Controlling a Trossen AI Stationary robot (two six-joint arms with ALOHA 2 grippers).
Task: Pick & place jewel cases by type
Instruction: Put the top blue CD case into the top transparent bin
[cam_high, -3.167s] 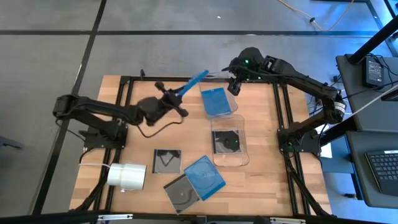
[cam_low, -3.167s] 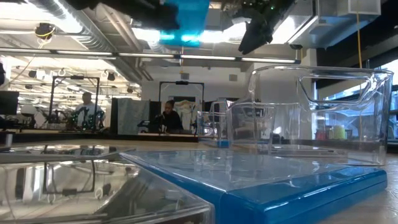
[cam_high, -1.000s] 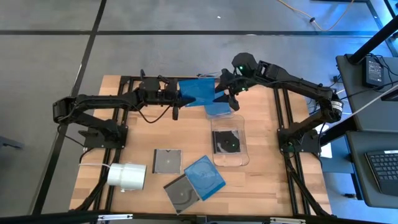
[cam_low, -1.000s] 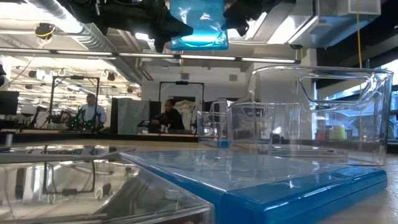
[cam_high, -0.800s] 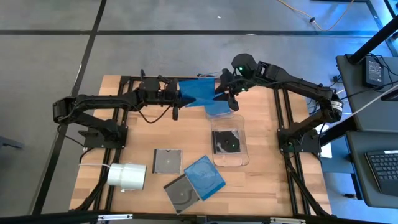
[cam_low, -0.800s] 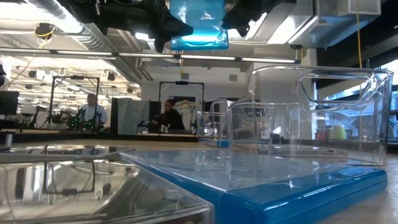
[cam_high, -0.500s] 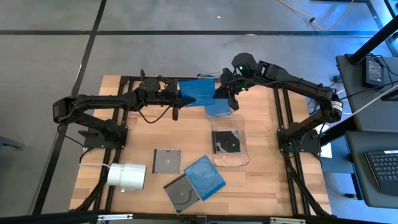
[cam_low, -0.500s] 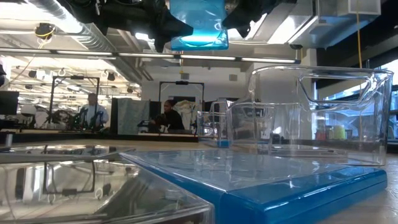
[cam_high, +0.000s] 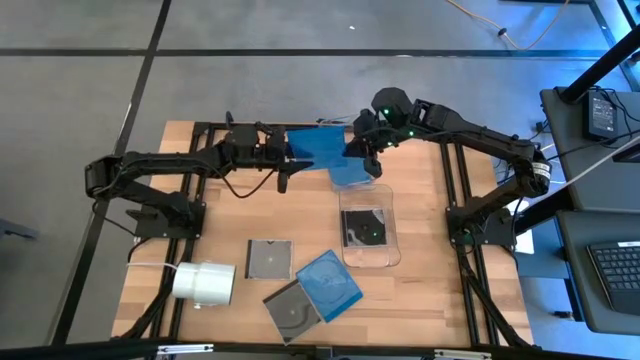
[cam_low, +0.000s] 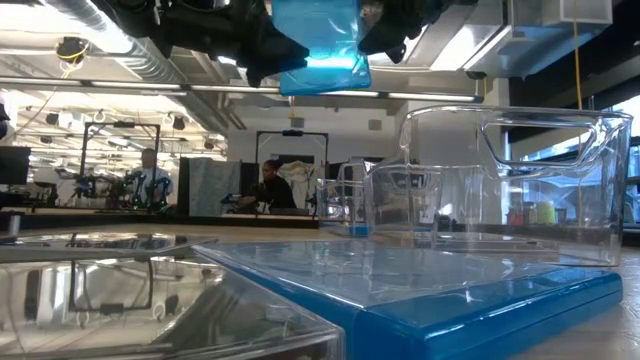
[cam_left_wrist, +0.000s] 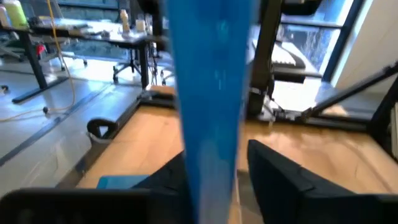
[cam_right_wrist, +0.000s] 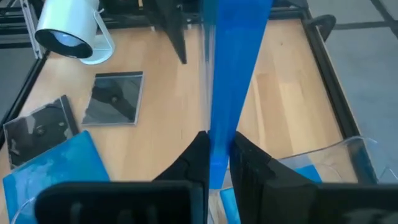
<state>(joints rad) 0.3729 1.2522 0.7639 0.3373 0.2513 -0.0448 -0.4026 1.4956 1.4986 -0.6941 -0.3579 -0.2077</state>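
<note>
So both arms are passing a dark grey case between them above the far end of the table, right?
Not quite: the case held between the left tool and right tool is translucent blue, not dark grey, as the high view shows. The rest is right.

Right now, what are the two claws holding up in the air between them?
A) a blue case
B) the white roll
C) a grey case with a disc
A: a blue case hangs between the left claw and the right claw, above the table.
</note>
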